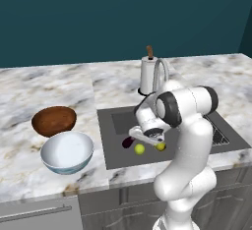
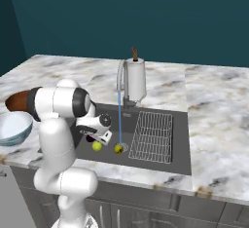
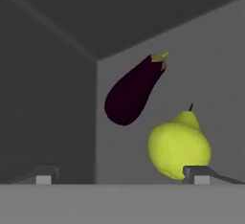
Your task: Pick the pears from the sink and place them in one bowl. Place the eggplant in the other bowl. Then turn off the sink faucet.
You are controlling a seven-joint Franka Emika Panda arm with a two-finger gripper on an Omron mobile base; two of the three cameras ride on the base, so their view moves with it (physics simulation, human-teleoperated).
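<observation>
Inside the dark grey sink (image 1: 115, 121) lie two yellow-green pears (image 1: 140, 149) (image 1: 161, 147) and a dark purple eggplant (image 1: 127, 142) to their left. My gripper (image 3: 122, 177) hangs low over the basin, open, with nothing between its fingertips (image 3: 198, 175). In the hand view the near pear (image 3: 178, 144) lies just ahead of the right fingertip, and the eggplant (image 3: 131, 91) lies beyond it. The white and blue bowl (image 1: 67, 152) and the brown wooden bowl (image 1: 54, 121) stand on the counter left of the sink. Water runs from the grey faucet (image 2: 120, 76) in a thin blue stream (image 2: 120, 120).
A wire rack (image 2: 153, 137) fills the right side of the sink. A white cylinder with a brown top (image 1: 147, 74) stands behind the faucet on the marble counter (image 1: 44, 86). The second pear (image 2: 118, 148) lies by the drain under the stream.
</observation>
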